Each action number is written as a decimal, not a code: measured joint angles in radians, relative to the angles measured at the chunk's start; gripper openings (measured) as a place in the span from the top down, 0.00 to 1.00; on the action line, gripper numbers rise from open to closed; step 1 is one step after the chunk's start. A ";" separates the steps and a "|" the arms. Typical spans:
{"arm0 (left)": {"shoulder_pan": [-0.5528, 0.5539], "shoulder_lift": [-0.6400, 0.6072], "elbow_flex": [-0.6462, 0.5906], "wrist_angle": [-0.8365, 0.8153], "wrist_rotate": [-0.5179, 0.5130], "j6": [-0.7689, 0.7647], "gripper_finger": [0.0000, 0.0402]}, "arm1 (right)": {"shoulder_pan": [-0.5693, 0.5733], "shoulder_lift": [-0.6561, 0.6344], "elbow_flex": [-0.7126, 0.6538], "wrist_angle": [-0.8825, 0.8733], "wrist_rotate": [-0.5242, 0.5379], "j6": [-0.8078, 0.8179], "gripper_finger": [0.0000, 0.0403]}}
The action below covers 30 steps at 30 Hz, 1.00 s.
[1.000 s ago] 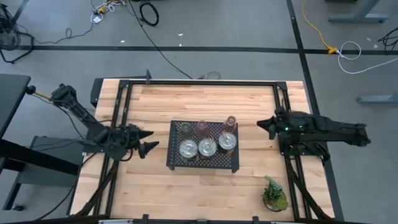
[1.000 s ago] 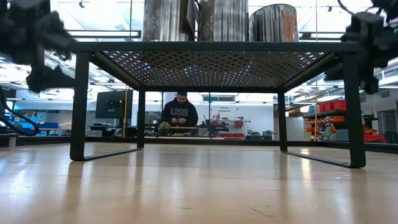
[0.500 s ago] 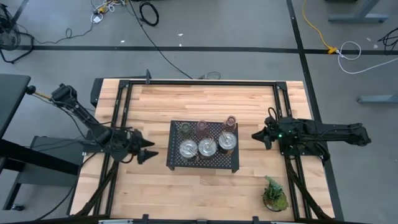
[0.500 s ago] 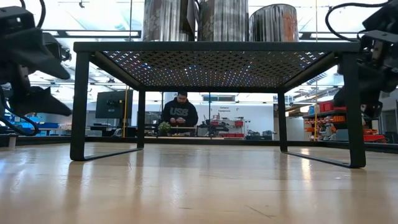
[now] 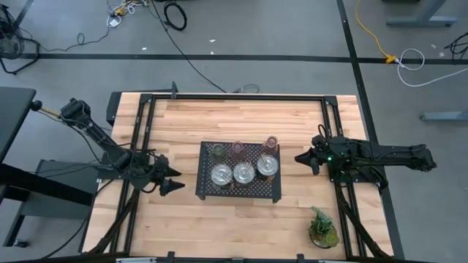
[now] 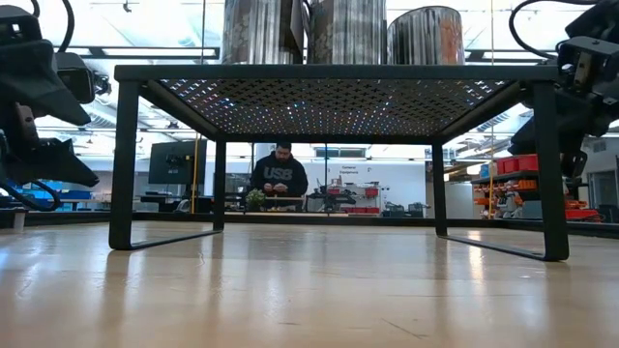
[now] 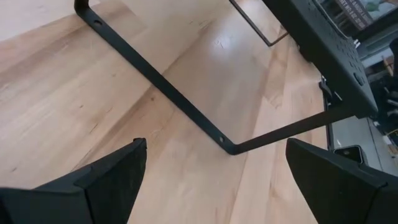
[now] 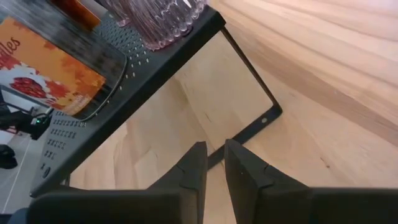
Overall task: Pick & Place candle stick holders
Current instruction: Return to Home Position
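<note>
The counter [image 5: 241, 117] is pale striped wood. The shelf [image 5: 241, 193] is black, dotted with small holes. Three holders [image 5: 221, 175] shine silver; the glass cups [image 5: 238, 150] look greenish, pinkish and reddish. The plant [image 5: 322, 228] is green.

Grey floor [image 5: 256, 36] surrounds the light wooden table [image 5: 241, 120].

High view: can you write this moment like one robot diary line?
holders: all six candle stick holders on black tray | left gripper: open, empty, beside tray | right gripper: slightly open, empty, beside tray
</note>
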 joint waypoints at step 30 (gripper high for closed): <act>0.372 -0.639 -0.130 0.191 0.015 0.027 0.04 | 0.147 -0.206 -0.156 0.713 0.042 -0.003 0.85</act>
